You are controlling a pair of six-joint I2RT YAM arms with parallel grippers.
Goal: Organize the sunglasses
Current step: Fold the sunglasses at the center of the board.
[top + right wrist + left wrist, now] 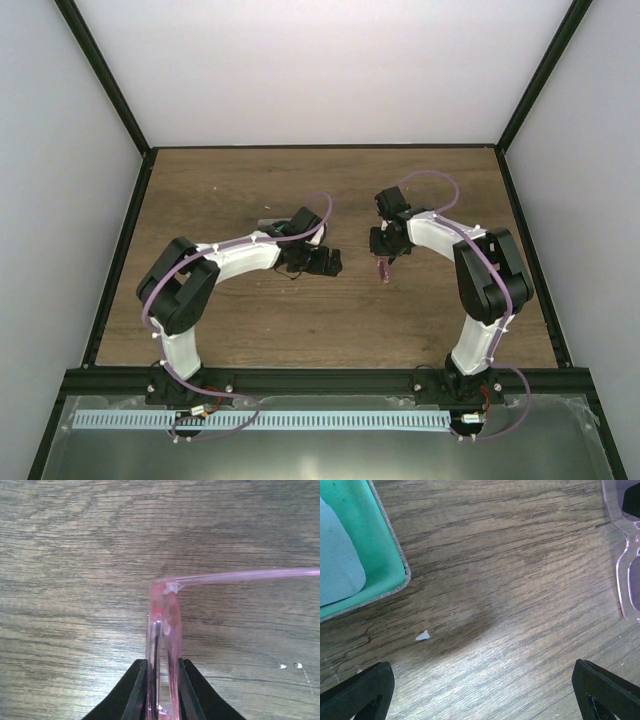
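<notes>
The sunglasses [164, 625] have a thin pink frame. My right gripper [162, 687] is shut on them, pinching the frame edge-on above the wood, with one temple arm sticking out to the right. In the top view they [385, 268] hang below the right gripper. Their lenses also show at the right edge of the left wrist view [629, 555]. My left gripper [482, 692] is open and empty over bare wood, between the case and the sunglasses. The grey case with green lining [380, 550] lies open at upper left and holds a light blue cloth [337, 560].
A small white scrap [423, 635] lies on the wooden table [240, 190] near the case. Two white specks [290, 666] lie at the right. Black frame rails [320, 378] edge the table, with white walls behind.
</notes>
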